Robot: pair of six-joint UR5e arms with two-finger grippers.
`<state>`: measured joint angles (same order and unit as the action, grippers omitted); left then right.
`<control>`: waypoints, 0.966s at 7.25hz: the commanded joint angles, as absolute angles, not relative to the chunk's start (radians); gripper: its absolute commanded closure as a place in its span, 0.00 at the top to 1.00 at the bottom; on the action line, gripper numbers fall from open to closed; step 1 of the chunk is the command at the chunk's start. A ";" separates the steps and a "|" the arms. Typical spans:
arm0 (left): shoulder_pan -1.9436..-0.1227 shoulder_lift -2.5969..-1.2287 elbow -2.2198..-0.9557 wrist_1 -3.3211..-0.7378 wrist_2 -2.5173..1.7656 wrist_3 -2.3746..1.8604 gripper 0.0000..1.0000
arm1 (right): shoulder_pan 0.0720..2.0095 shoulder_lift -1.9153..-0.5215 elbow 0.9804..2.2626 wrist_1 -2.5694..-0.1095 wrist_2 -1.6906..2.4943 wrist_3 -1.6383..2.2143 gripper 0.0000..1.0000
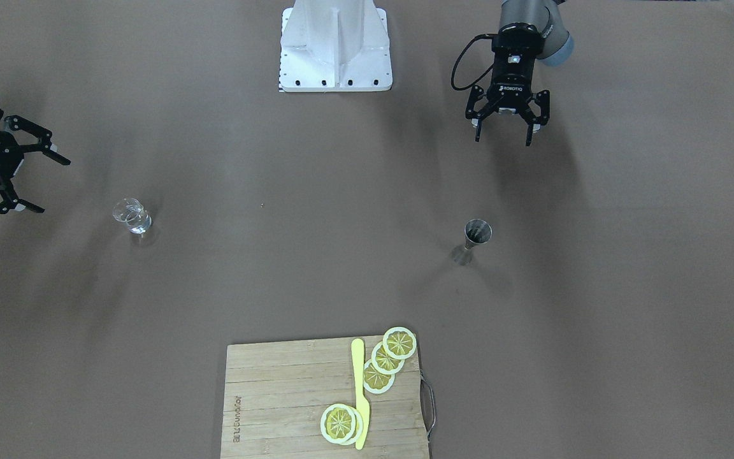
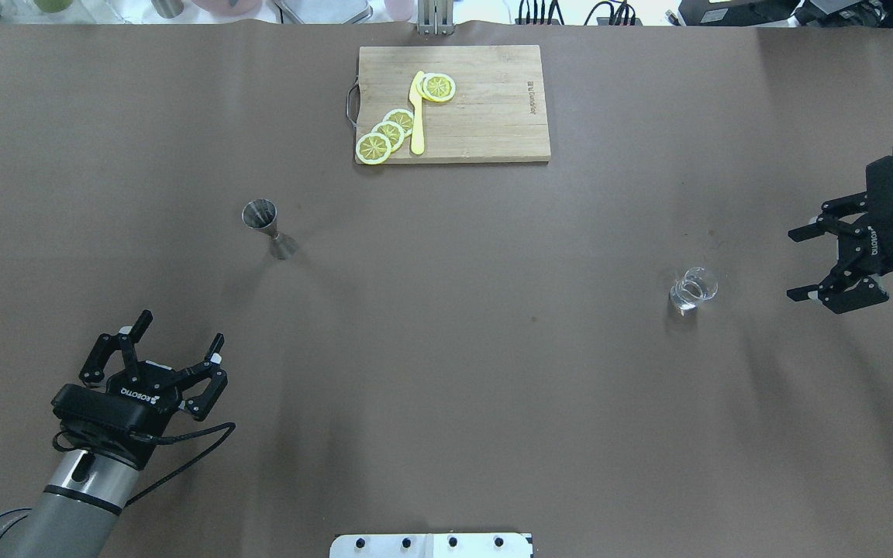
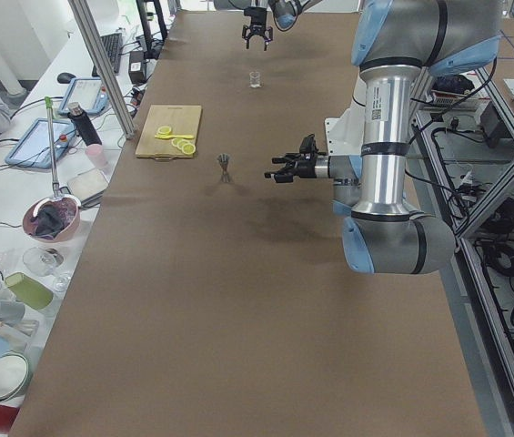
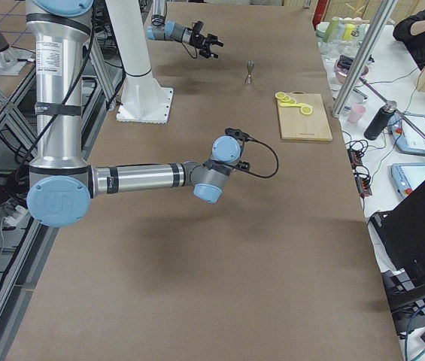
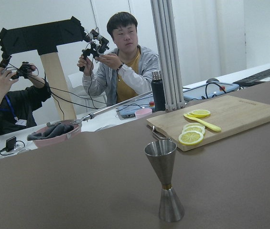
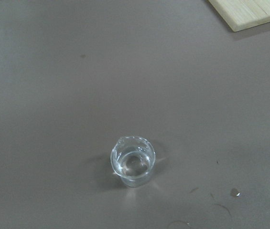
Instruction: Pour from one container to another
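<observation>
jigger [image 1: 472,242]: hourglass steel | glass [image 1: 132,217]: clear, round | table [image 1: 316,255]: matte brown

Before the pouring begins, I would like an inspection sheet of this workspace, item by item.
Surface: brown table cover, small marks near the cup.
Job's things: small clear glass cup, upright, robot's right side; steel hourglass-shaped jigger, upright, left side; neither is held.
Clutter: wooden cutting board at the far edge, carrying yellow lemon slices and a yellow knife.
Grippers: left gripper, jaws open, empty; right gripper, jaws open, empty, beside the cup.
Cables: black cable looping at the left wrist.
Surroundings: people seated past the far edge; side bench with bowls, bottles, tablets.
</observation>
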<state>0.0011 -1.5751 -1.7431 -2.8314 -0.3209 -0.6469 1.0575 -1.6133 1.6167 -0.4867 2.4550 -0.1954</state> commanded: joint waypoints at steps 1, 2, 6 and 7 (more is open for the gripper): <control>-0.020 -1.615 -1.735 -2.622 -0.272 -0.653 0.99 | 1.055 -1.583 1.542 -0.480 2.416 -0.391 1.00; -0.044 -1.632 -1.729 -2.620 -0.278 -0.684 0.99 | 1.054 -1.557 1.516 -0.480 2.416 -0.390 1.00; -0.113 -1.730 -1.609 -2.449 -0.281 -1.204 0.99 | 1.007 -1.474 1.448 -0.472 2.468 -0.373 1.00; -0.138 -1.752 -1.609 -2.354 -0.282 -1.273 0.99 | 0.980 -1.470 1.440 -0.444 2.465 -0.373 1.00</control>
